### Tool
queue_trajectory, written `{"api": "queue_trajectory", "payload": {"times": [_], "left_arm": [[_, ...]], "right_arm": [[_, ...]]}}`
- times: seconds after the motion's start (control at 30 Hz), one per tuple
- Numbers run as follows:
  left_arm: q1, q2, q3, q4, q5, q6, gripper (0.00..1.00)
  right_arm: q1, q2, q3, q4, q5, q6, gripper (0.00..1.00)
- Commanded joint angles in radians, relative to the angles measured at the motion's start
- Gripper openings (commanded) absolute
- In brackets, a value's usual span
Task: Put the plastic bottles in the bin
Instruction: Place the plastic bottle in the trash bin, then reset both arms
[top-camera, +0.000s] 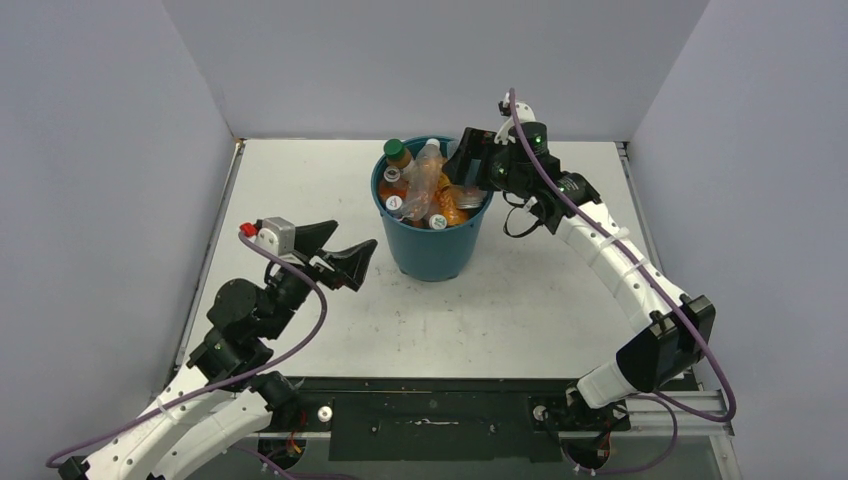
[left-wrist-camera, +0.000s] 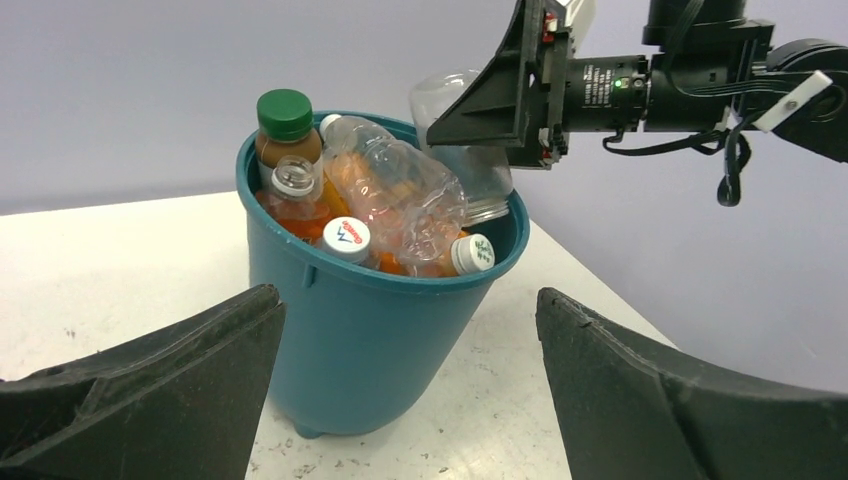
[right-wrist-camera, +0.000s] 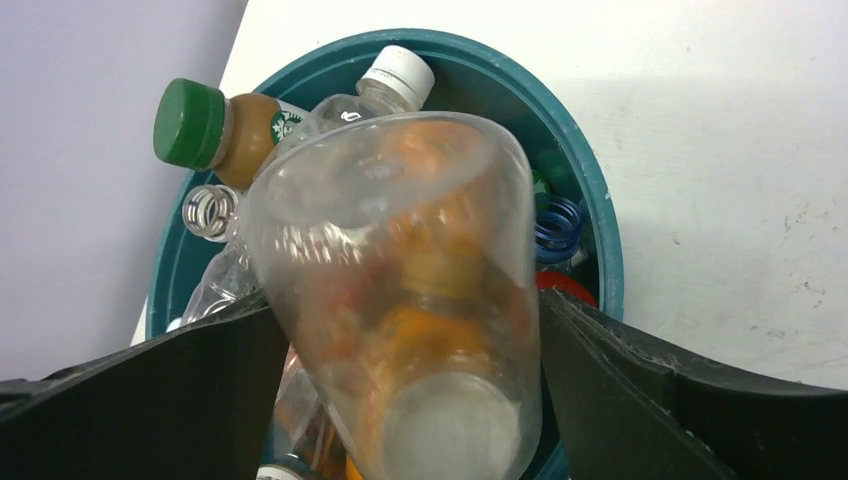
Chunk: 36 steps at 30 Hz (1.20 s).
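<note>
The teal bin (top-camera: 430, 250) stands mid-table, heaped to the rim with plastic bottles: a green-capped brown one (left-wrist-camera: 285, 115), a crushed clear one (left-wrist-camera: 400, 190), and white-capped and orange ones. Above the bin's right rim (right-wrist-camera: 590, 200) my right gripper (top-camera: 468, 165) hangs with a clear bottle (right-wrist-camera: 400, 230) between its fingers, mouth end pointing down into the bin, base up. Both fingers touch its sides. The left gripper (top-camera: 352, 238) is open and empty, high over the table to the left of the bin (left-wrist-camera: 350, 340), pointing at it.
Grey walls close in the table (top-camera: 300, 180) at the back and on both sides. The scuffed white tabletop (left-wrist-camera: 120, 260) shows around the bin. A black frame (top-camera: 430, 420) runs along the near edge between the arm bases.
</note>
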Motion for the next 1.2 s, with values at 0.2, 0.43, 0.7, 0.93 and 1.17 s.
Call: {"api": "queue_trajectory", "payload": {"times": [0.2, 0.43, 0.7, 0.93, 1.17], "left_arm": [[0.001, 0.073, 0.179, -0.252, -0.216, -0.109, 0.96], [0.0, 0.072, 0.204, -0.351, -0.454, -0.239, 0.96], [-0.004, 0.074, 0.289, -0.433, -0.565, -0.3, 0.96], [-0.004, 0.077, 0.332, -0.387, -0.471, -0.3, 0.96], [-0.004, 0.068, 0.345, -0.348, -0.429, -0.265, 0.96]], "right_arm": [[0.033, -0.029, 0.135, -0.084, 0.06, -0.025, 0.9], [0.028, -0.201, 0.109, -0.105, 0.188, -0.093, 0.9], [0.025, -0.539, -0.21, 0.117, 0.33, -0.191, 0.9], [0.027, -0.72, -0.383, 0.273, 0.35, -0.193, 0.9], [0.026, -0.762, -0.397, 0.267, 0.354, -0.202, 0.9]]}}
